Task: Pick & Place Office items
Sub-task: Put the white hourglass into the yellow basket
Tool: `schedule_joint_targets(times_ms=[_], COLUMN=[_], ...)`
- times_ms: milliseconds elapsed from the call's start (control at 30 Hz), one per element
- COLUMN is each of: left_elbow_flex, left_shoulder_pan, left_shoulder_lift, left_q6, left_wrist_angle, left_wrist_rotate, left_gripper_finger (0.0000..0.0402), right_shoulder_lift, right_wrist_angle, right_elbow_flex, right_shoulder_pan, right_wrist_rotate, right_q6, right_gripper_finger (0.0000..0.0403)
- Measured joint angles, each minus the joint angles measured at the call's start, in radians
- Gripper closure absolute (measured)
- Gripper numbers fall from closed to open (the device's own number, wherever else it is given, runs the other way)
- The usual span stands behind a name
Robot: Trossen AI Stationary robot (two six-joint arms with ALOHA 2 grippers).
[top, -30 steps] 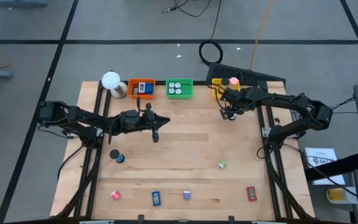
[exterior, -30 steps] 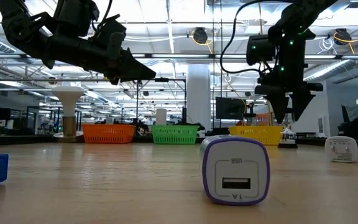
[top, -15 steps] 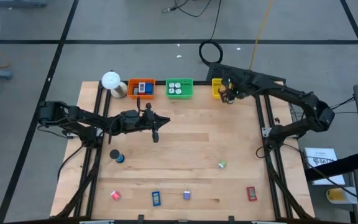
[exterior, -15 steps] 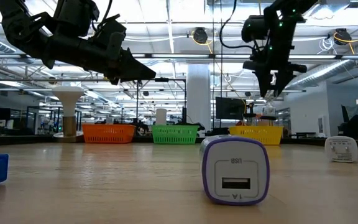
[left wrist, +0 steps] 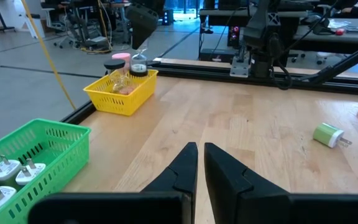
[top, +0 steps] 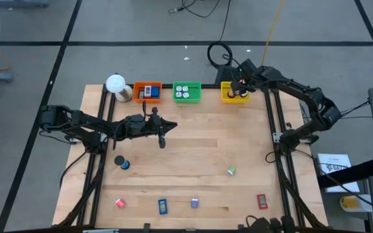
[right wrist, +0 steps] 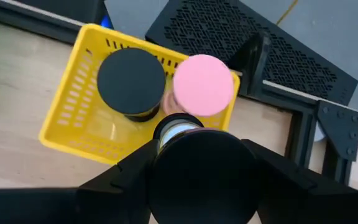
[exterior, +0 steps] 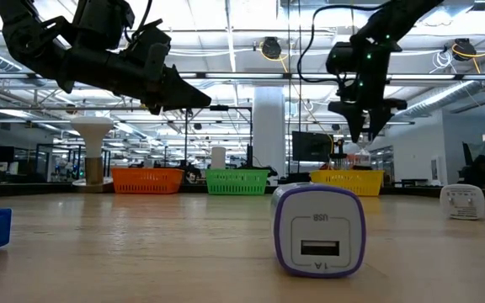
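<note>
Yellow tray (right wrist: 73, 106) — jar (right wrist: 201, 177) in right hand (right wrist: 201, 186)

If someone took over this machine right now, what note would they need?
Right hand: above the yellow tray, gripping a black-lidded jar; two jars already sit inside.
Left hand: shut, empty, hovering over mid-table.
Done: orange tray and green tray hold some items.
Left on the table: blue-and-black jar, pink piece, blue piece, purple plug, green plug, red piece.
</note>
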Motion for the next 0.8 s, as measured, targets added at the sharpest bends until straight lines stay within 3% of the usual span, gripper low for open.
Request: schedule_joint_targets(times_ms=[800], left_elbow_flex=[0.0], left_shoulder_pan=[0.0], left_shoulder_lift=[0.0], left_q6=[0.0], left_wrist_angle=[0.0], left_wrist_rotate=[0.0], left_gripper_finger=[0.0369], right_shoulder_lift=[0.063], right_wrist_angle=[0.057], right_elbow_flex=[-0.047], right_shoulder_pan=[0.0], right_wrist_rotate=[-0.028], right_q6=[-0.009], right_gripper_finger=[0.0198])
